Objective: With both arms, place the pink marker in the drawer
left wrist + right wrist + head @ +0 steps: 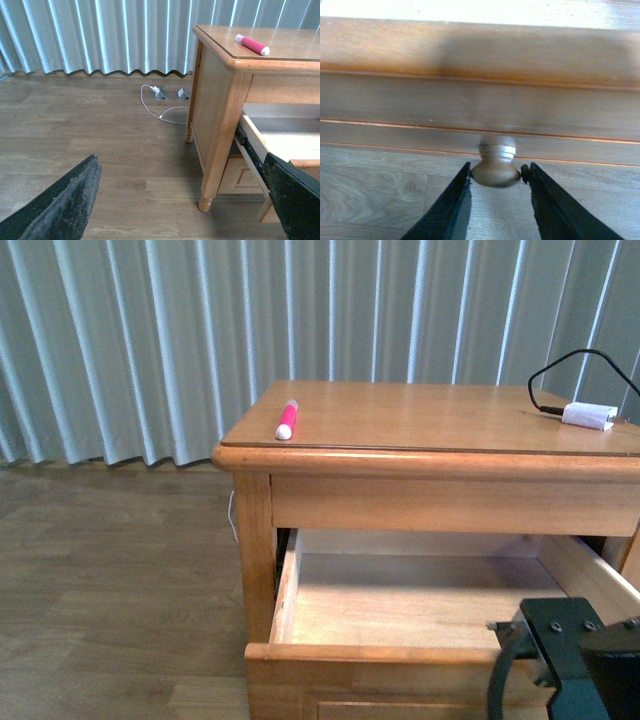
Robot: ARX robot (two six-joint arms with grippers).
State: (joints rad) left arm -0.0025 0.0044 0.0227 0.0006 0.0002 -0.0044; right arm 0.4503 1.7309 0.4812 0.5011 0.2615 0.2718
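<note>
Right gripper (496, 175) is pinched onto the round knob (495, 167) of the drawer (400, 652), which sits pulled open. Left gripper (181, 160) hangs over the wood floor (100, 125), jaws wide apart. Pink marker (287, 419) lies on the nightstand top (430, 420), near its front left corner.

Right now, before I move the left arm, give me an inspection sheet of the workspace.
Surface: nightstand top, wooden, bare apart from two items.
Job's things: pink marker lies on the top near its left edge; drawer open, nothing seen inside.
Clutter: white plug at the top's right edge.
Grippers: right gripper shut on the drawer's knob; left gripper open, empty, over the floor.
Cables: black cable loops from the plug; white cable on the floor.
Surroundings: pleated curtain, wood floor.
</note>
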